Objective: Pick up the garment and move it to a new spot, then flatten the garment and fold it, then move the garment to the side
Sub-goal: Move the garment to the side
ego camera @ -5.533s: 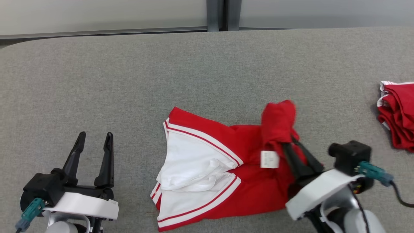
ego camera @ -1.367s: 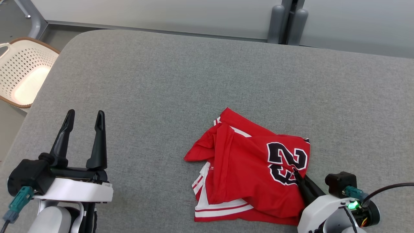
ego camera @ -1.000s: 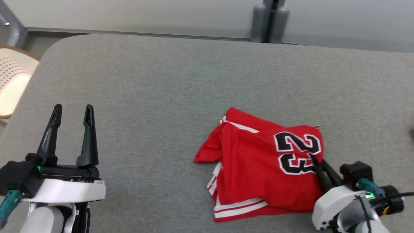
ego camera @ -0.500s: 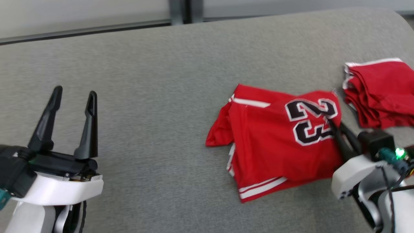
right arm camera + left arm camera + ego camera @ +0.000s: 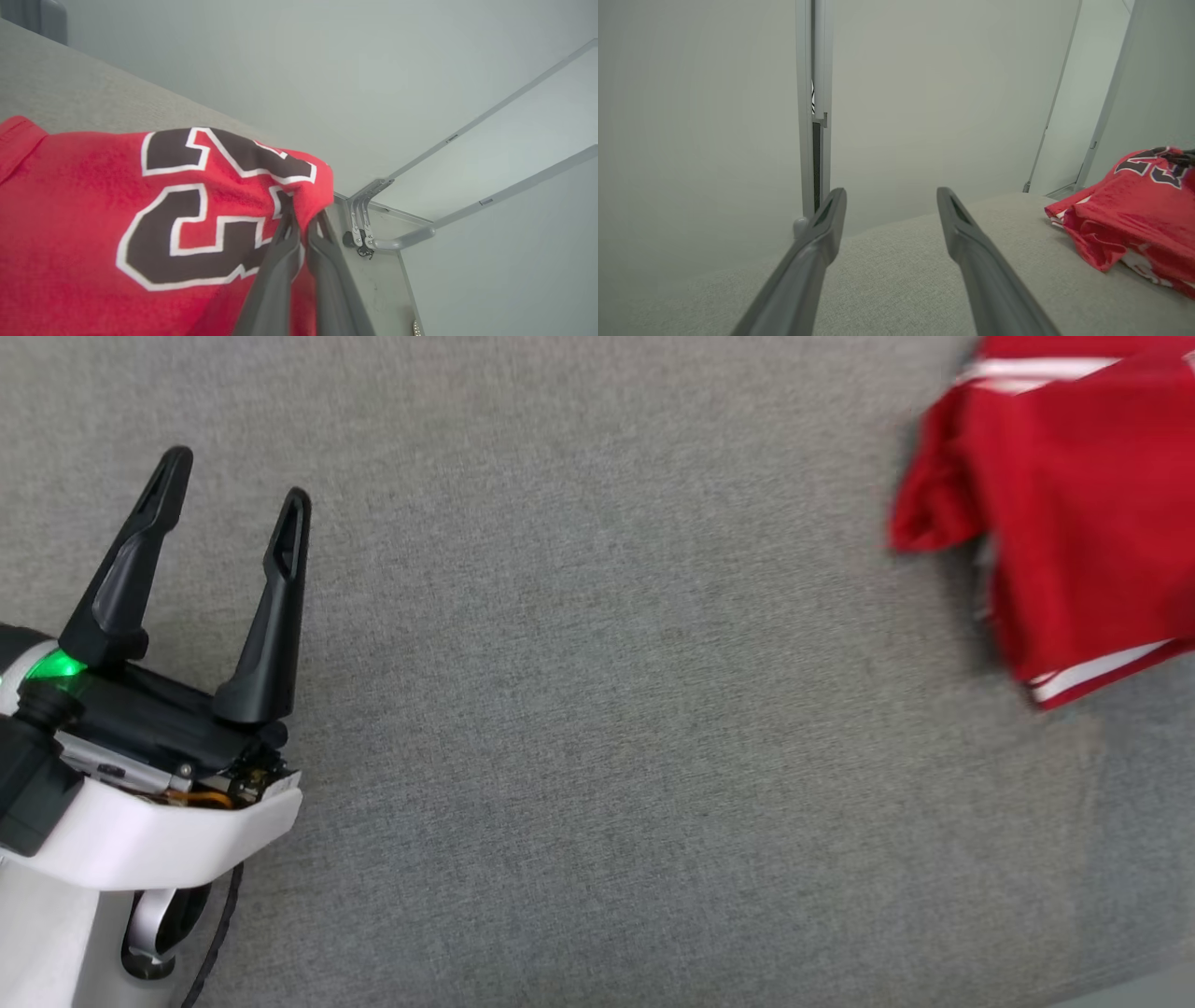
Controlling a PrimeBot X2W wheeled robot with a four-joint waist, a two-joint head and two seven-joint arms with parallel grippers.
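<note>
Soft, light red jersey garment [image 5: 70, 196] would likely sag; the right tool [image 5: 299, 220] is pinched closed on its edge beside the black number [image 5: 154, 254], a sound hold. The left tool [image 5: 237, 474] gapes empty, well apart.

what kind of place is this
Probably an indoor robot test room or lab, not a home: a wide grey fabric-covered table, plain pale wall panels joined by a metal post, and a red numbered garment pinched by the right gripper.
</note>
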